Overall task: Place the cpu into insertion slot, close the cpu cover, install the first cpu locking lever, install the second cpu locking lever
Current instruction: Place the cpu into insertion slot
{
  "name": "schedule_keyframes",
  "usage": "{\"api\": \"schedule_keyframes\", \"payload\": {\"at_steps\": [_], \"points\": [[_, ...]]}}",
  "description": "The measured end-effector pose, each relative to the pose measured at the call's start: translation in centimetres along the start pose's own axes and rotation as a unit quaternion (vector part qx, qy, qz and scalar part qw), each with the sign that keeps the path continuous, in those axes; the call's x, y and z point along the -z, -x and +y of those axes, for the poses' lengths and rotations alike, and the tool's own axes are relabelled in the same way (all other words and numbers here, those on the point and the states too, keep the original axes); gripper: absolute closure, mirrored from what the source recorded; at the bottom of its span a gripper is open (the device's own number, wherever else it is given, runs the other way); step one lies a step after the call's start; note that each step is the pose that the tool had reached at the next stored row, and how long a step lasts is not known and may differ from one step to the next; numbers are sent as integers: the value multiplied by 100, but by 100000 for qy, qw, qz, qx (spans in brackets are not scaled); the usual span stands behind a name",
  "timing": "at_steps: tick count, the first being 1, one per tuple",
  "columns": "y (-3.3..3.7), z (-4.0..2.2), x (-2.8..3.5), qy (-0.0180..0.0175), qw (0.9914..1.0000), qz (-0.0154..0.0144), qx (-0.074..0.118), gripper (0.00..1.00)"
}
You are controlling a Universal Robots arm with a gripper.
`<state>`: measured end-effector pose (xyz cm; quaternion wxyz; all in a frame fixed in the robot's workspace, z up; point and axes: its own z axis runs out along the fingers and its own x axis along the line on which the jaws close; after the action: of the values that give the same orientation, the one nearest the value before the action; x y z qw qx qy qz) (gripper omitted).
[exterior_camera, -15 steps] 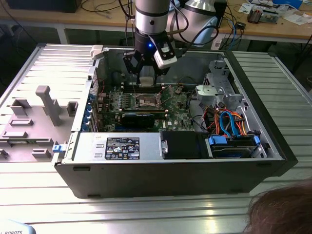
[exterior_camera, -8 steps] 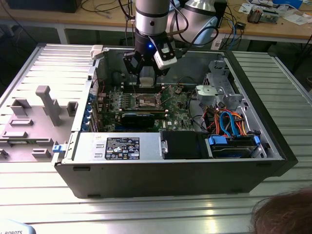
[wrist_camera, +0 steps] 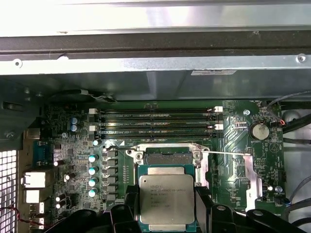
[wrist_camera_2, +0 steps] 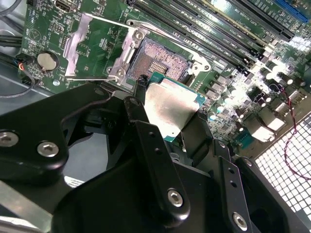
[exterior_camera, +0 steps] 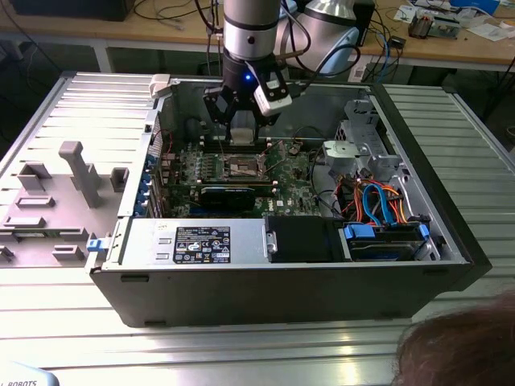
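My gripper (exterior_camera: 241,121) hangs over the green motherboard (exterior_camera: 294,181) inside the open computer case, shut on the cpu (wrist_camera_2: 170,107), a flat square chip with a dull silver top. Black fingers (wrist_camera_2: 141,104) clamp two opposite edges of the cpu (wrist_camera: 166,201). Under it lies the insertion slot (wrist_camera_2: 158,58), its dark pin field bare and partly hidden by the chip. In the first wrist view a strip of the slot (wrist_camera: 167,158) shows past the chip. The cpu cover (wrist_camera_2: 90,46) is swung open to one side of the slot, and a thin locking lever (wrist_camera: 228,153) stands free.
Long memory slots (wrist_camera: 155,124) run beside the socket, and a coin battery (wrist_camera: 258,130) sits near the cover. A black card (exterior_camera: 233,195), a drive cage (exterior_camera: 366,145) and coloured cables (exterior_camera: 378,205) fill the case. A grey fixture (exterior_camera: 76,173) lies at the exterior view's left. A person's hair (exterior_camera: 459,346) shows nearby.
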<state>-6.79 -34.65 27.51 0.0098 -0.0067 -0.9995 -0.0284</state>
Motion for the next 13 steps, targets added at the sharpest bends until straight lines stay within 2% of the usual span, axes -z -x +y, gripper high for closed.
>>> {"api": "schedule_keyframes", "payload": {"at_steps": [13], "points": [[1, -2, -29, 3, 100000, -1, 2, 46]]}}
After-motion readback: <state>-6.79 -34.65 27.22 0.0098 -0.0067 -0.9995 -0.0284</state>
